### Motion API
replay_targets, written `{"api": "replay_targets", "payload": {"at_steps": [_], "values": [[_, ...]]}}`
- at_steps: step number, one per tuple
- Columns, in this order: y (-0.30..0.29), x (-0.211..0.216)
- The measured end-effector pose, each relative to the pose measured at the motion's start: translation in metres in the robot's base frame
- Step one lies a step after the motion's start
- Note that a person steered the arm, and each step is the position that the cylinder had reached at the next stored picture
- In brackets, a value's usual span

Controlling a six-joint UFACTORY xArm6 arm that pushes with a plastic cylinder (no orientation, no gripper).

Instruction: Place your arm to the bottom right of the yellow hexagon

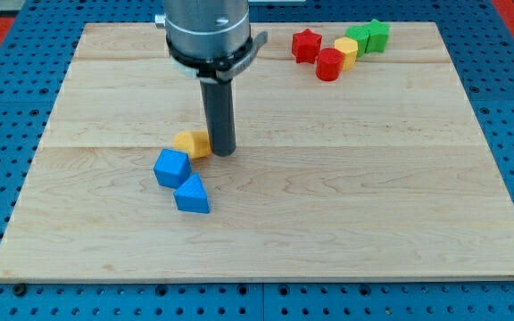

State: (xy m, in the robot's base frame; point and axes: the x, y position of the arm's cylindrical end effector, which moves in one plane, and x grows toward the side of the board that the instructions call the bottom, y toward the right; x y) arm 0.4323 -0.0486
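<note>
A pale wooden bench [328, 205] lies on blue flooring. My tip [222, 152] touches the right side of the rounded yellow block [190, 144], left of centre. There are no fingers, only a bare rod holding nothing. Just below sit a blue cube [171, 168] and blue triangle [192, 194].

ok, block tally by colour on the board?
Yellow: 2, the rounded yellow block beside my tip and a yellow hexagon in the top cluster
Blue: 2, a blue cube and a blue triangular block
Red: 2, a red star and a red cylinder
Green: 2, a green block and a green star
Total: 8
</note>
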Motion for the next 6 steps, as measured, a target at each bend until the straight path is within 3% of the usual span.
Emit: {"api": "replay_targets", "payload": {"at_steps": [1, 2, 3, 4, 6], "values": [[-0.02, -0.065], [-0.049, -0.067], [0.081, -0.069], [0.141, -0.091], [0.172, -0.104]]}}
